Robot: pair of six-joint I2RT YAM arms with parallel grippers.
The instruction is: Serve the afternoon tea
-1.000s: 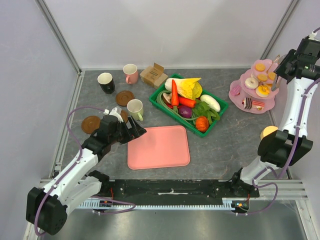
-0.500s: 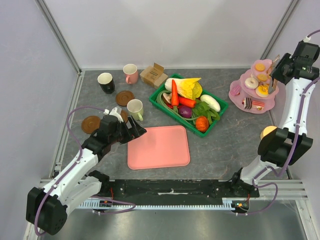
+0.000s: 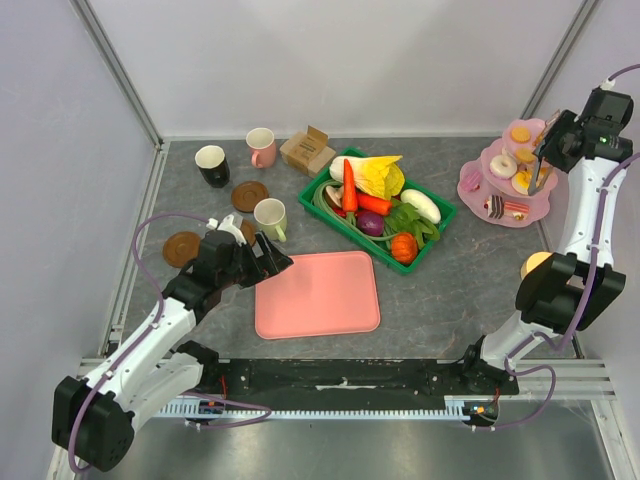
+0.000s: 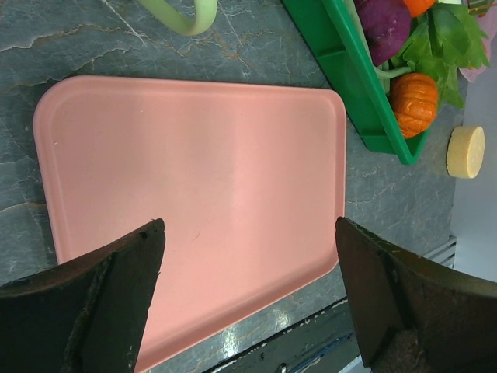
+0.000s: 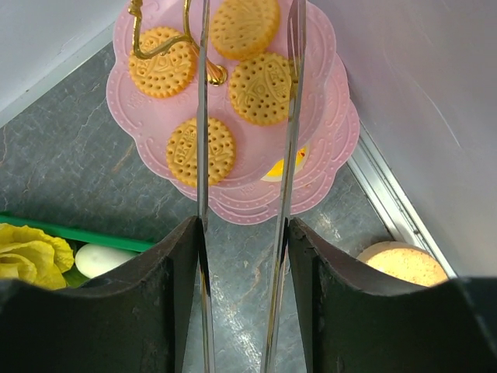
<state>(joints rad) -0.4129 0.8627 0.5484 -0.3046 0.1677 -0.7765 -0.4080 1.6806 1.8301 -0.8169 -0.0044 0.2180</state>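
Note:
A pink tiered stand (image 3: 478, 188) at the back right holds round orange biscuits (image 3: 520, 133) on top, with iced donuts (image 3: 503, 165) and a striped cake slice (image 3: 505, 208) lower down. My right gripper (image 3: 558, 138) holds metal tongs (image 5: 203, 155) above the top tier; the two blades run over the biscuits (image 5: 201, 150). My left gripper (image 3: 272, 260) is open and empty over the pink tray (image 3: 318, 293), which also shows in the left wrist view (image 4: 194, 155). The black mug (image 3: 212, 165), pink mug (image 3: 262, 147) and pale-green mug (image 3: 270, 218) stand at the back left with brown coasters (image 3: 250, 195).
A green basket (image 3: 443, 212) of toy vegetables sits mid-table behind the tray. A small cardboard box (image 3: 308, 150) stands next to the pink mug. A loose pale biscuit (image 5: 404, 264) lies near the right wall. Walls close in at the left, back and right.
My right gripper with the tongs has shifted slightly left and down over the stand's top tier. The left arm has not moved.

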